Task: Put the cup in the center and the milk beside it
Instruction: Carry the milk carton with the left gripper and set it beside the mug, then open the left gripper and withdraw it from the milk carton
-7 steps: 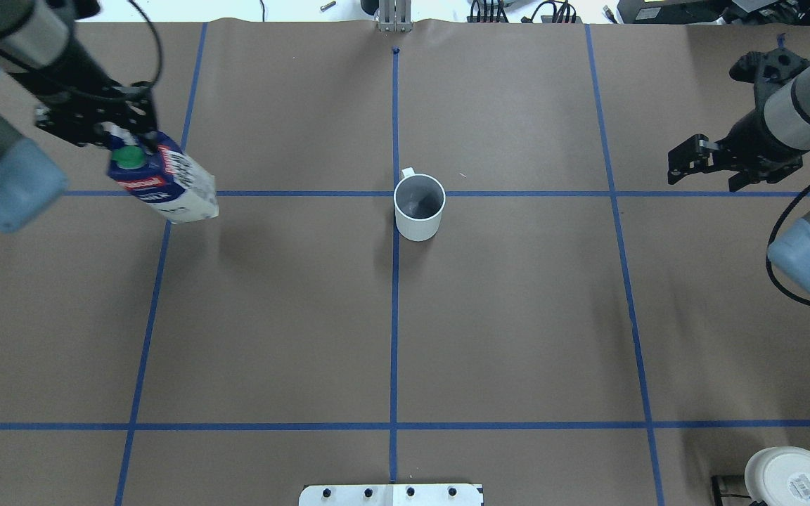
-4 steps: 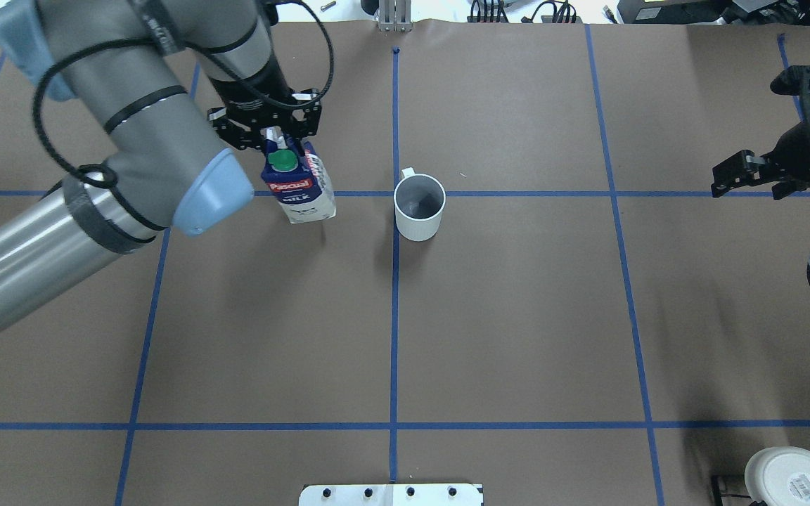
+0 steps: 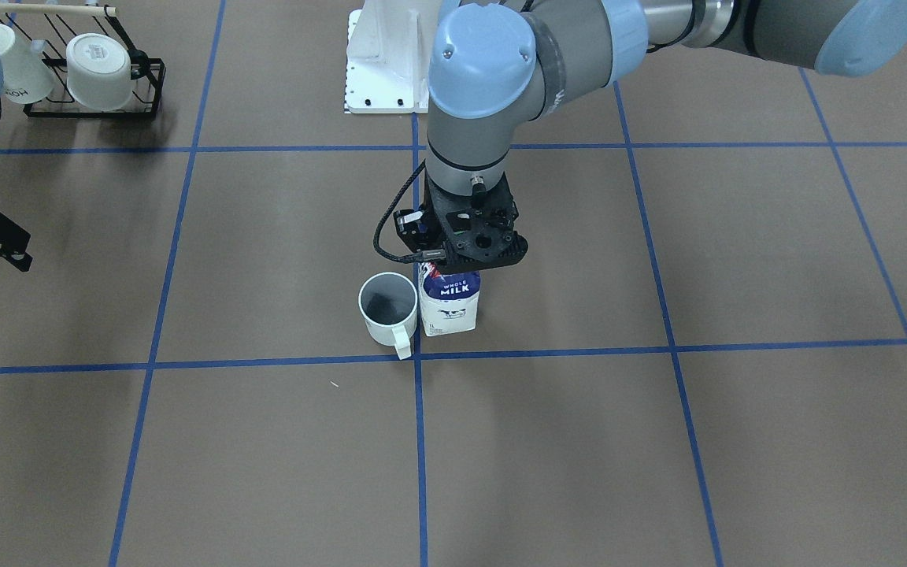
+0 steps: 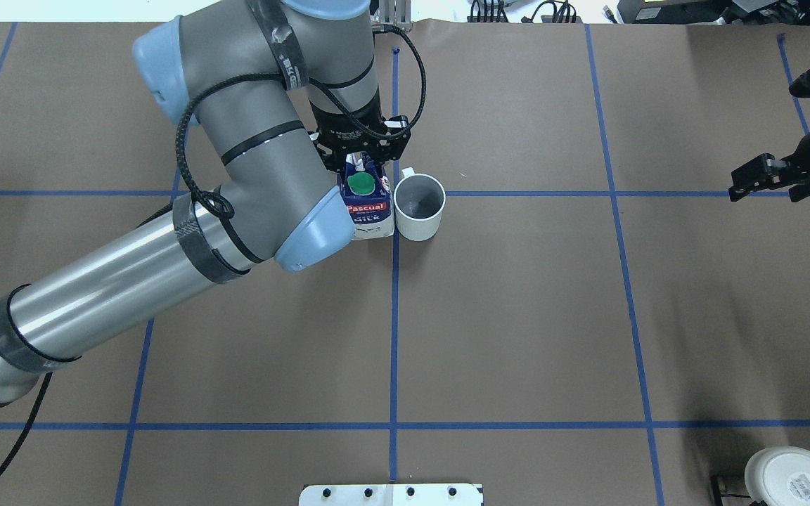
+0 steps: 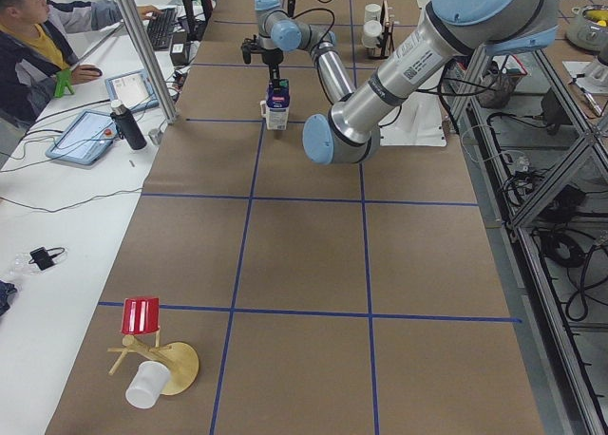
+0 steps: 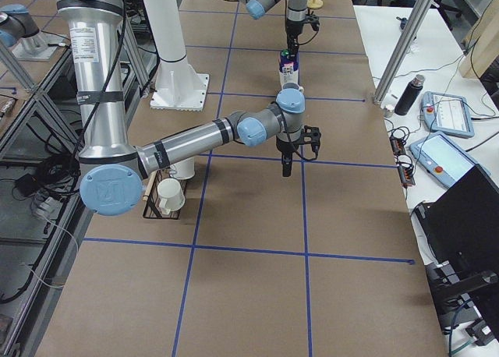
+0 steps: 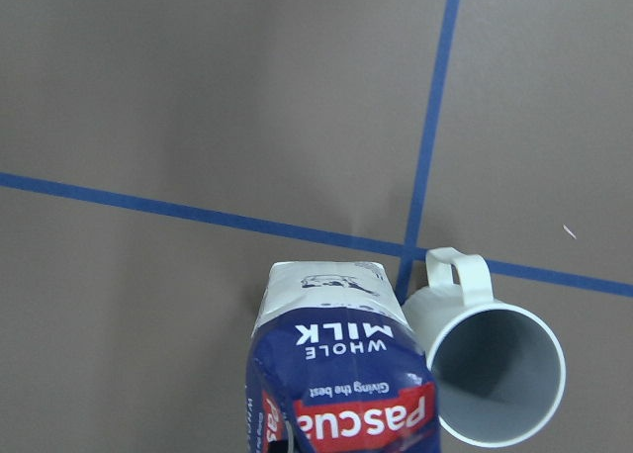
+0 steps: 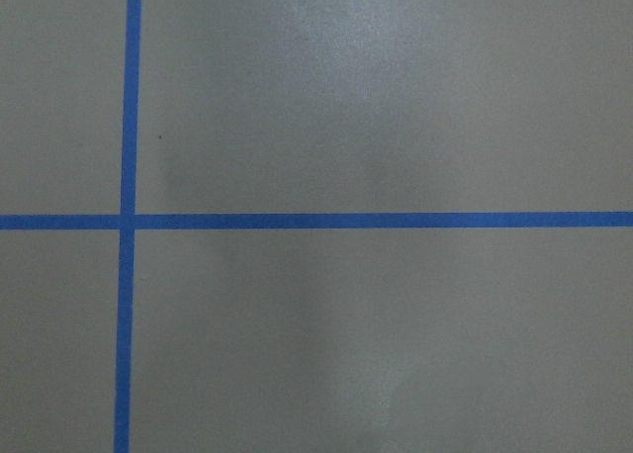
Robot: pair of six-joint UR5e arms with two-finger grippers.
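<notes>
The cup (image 4: 419,204) is a small white mug with a dark inside. It stands upright just right of the central tape crossing (image 4: 395,193), and also shows in the front view (image 3: 387,309) and the left wrist view (image 7: 495,374). The milk (image 4: 367,204) is a blue and white carton with a green cap. It stands upright, close against the cup's left side (image 3: 449,309) (image 7: 336,374). I cannot tell whether its base rests on the table. My left gripper (image 4: 361,160) is shut on the carton's top. My right gripper (image 4: 763,181) is open and empty, far right.
A black rack (image 3: 91,75) with white cups stands at the near right corner; one cup shows bottom-first (image 4: 792,478). The white robot base plate (image 4: 391,494) is at the near edge. A red thing on a wooden stand (image 5: 152,354) sits at the far left end.
My left arm has carried the milk to the right, from the table's left side to right beside the cup. My right gripper has drawn back further right. The cup has not moved.
</notes>
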